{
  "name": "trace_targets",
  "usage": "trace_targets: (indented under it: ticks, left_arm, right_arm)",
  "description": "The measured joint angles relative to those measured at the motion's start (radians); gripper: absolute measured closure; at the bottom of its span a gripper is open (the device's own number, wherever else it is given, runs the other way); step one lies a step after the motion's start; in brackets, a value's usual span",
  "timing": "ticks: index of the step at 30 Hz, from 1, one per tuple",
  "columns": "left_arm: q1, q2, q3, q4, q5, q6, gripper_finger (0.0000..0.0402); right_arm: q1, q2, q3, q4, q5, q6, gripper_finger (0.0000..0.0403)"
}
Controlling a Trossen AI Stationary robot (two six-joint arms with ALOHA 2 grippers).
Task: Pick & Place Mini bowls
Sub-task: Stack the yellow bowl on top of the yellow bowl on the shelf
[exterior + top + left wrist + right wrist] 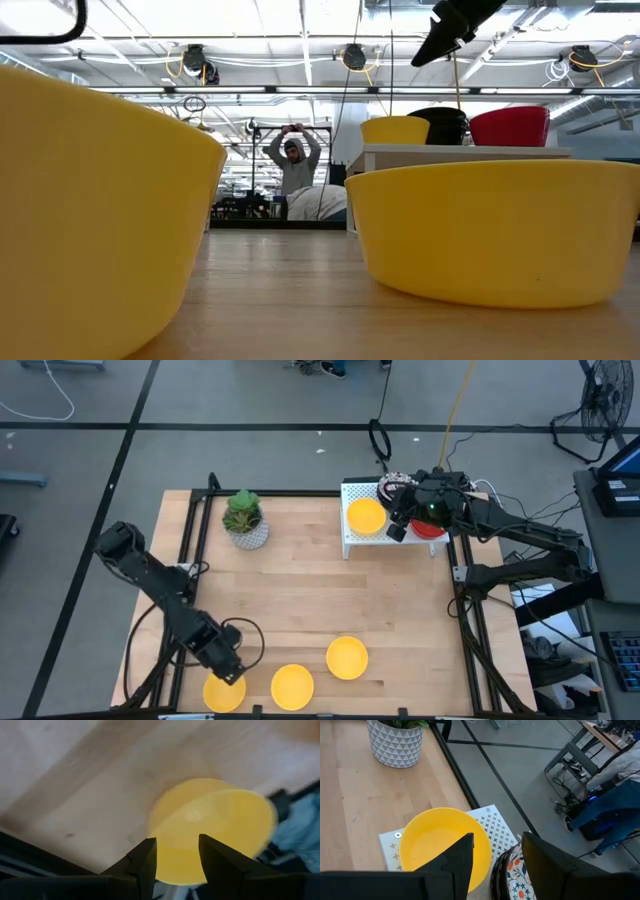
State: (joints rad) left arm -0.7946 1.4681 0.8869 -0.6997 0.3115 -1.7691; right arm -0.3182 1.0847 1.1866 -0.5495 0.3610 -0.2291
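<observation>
Three yellow mini bowls sit on their bases along the table's near edge (pixel 224 693) (pixel 292 686) (pixel 347 657). My left gripper (pixel 233 674) is open just over the far rim of the leftmost one (pixel 210 827), its fingers apart from the bowl. A white stand (pixel 352 544) at the far right carries a yellow bowl (pixel 366 517), a red bowl (pixel 432 530) and a speckled bowl (pixel 393 487). My right gripper (pixel 398 525) hangs open above the stand, over the gap between the yellow bowl (pixel 437 845) and the speckled bowl (pixel 512 872).
A white patterned pot with a green plant (pixel 244 520) stands near the far edge, left of the stand. A black frame rail (pixel 463 610) runs along the table's right side. Bare wood lies across the table's middle. A person (pixel 293 165) stands far behind the table.
</observation>
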Motion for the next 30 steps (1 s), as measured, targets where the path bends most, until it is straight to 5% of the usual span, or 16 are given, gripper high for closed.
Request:
trace_targets:
  ticks: [17,25,30]
  left_arm:
    - [-0.025,0.0,-0.152,0.108,-0.004,0.013,0.0257]
    - [0.057,0.0,-0.164,0.1,-0.115,0.134,0.0383]
    - [0.192,-0.001,-0.164,0.105,-0.156,0.28,0.0393]
  right_arm:
    - [-0.001,0.0,0.0,0.0,0.0,-0.001,0.0251]
    - [-0.001,0.0,0.0,0.0,-0.001,0.0,0.0266]
    - [-0.001,0.0,0.0,0.0,-0.011,0.0,0.0278]
